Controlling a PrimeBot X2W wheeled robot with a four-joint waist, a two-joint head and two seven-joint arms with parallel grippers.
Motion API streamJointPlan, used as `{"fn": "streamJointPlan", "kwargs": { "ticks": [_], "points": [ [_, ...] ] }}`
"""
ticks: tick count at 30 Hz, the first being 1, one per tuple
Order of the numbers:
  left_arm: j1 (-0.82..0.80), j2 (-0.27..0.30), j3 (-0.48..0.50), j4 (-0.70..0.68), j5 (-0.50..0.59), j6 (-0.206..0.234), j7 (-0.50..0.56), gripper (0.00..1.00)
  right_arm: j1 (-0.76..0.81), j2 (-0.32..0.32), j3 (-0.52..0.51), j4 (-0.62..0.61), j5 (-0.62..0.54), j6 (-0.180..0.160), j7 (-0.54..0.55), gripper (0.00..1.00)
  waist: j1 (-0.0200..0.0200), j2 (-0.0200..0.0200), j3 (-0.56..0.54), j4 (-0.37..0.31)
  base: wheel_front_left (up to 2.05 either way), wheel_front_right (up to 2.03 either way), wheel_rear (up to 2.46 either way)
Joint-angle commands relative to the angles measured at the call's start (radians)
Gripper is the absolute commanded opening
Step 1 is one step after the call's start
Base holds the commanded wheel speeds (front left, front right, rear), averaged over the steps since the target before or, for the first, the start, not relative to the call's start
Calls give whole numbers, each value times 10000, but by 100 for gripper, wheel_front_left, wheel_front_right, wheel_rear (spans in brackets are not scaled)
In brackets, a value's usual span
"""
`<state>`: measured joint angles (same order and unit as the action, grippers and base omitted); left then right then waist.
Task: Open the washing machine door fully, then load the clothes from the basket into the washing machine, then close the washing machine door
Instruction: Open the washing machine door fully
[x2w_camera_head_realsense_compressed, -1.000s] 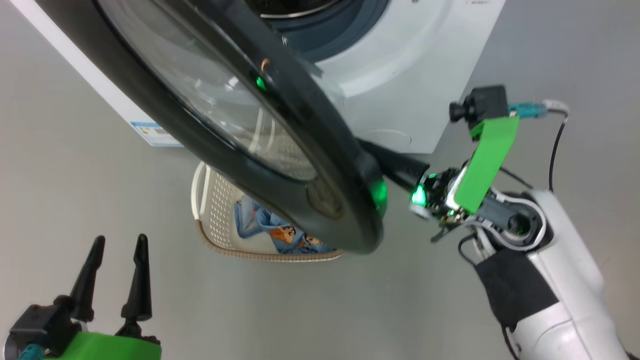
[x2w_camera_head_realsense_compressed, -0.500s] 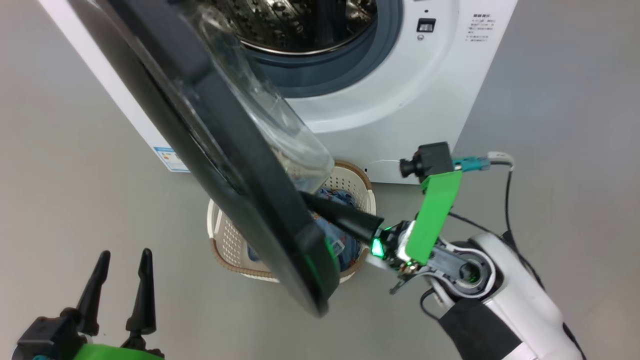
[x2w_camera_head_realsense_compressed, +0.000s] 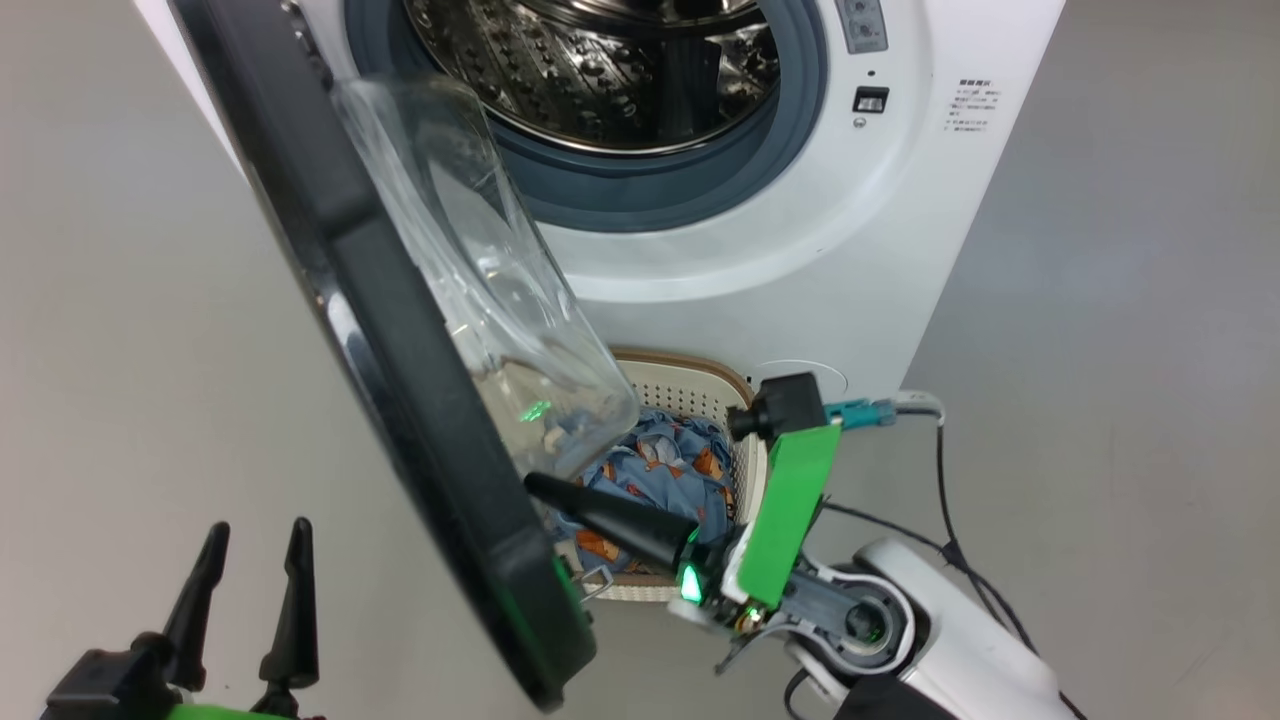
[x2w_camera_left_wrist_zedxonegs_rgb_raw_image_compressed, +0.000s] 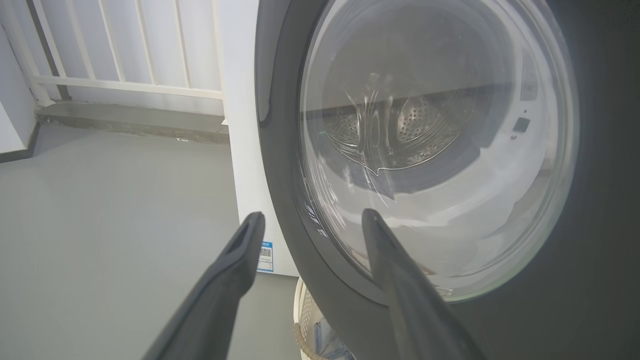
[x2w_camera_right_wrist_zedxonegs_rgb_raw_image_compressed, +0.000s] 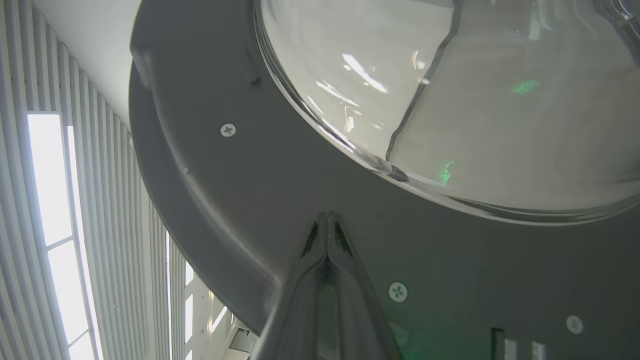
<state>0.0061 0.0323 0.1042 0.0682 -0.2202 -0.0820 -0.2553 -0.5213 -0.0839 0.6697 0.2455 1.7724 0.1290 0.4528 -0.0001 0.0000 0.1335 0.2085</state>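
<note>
The washing machine door (x2w_camera_head_realsense_compressed: 400, 330) stands swung out edge-on, black rim toward me, its clear glass bowl (x2w_camera_head_realsense_compressed: 490, 300) bulging toward the white washing machine (x2w_camera_head_realsense_compressed: 760, 270). The steel drum (x2w_camera_head_realsense_compressed: 600, 70) lies exposed. My right gripper (x2w_camera_head_realsense_compressed: 535, 487) is shut, empty, its tips pressed against the door's inner rim (x2w_camera_right_wrist_zedxonegs_rgb_raw_image_compressed: 280, 200) just below the glass. Under the door sits the basket (x2w_camera_head_realsense_compressed: 700, 385) with the blue printed clothes (x2w_camera_head_realsense_compressed: 660, 475) inside. My left gripper (x2w_camera_head_realsense_compressed: 255, 535) hangs open at the lower left, facing the door's outer glass (x2w_camera_left_wrist_zedxonegs_rgb_raw_image_compressed: 430, 150) without touching it.
Grey floor (x2w_camera_head_realsense_compressed: 120, 350) spreads to the left and right of the machine. A black cable (x2w_camera_head_realsense_compressed: 940, 480) trails across the floor by my right arm. In the left wrist view a white railing (x2w_camera_left_wrist_zedxonegs_rgb_raw_image_compressed: 125, 50) stands behind the machine.
The door has swung farther out from the machine with my shut right gripper pushing on its inner side. The head camera shifted, so drum and basket show more. My left gripper moved a little.
</note>
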Motion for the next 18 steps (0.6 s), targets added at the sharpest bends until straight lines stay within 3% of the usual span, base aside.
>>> {"fn": "streamJointPlan", "kwargs": {
  "ticks": [1,18],
  "points": [
    [3,179,321,-226,-100,68,-65,100,147,336,414,-243,179,17,-137,0,1,0,-96,59,0,0,0],
    [158,179,231,-123,-44,-4,-65,100,-10,336,1966,141,929,17,-1700,0,1,0,-473,181,0,0,0]
  ]
}}
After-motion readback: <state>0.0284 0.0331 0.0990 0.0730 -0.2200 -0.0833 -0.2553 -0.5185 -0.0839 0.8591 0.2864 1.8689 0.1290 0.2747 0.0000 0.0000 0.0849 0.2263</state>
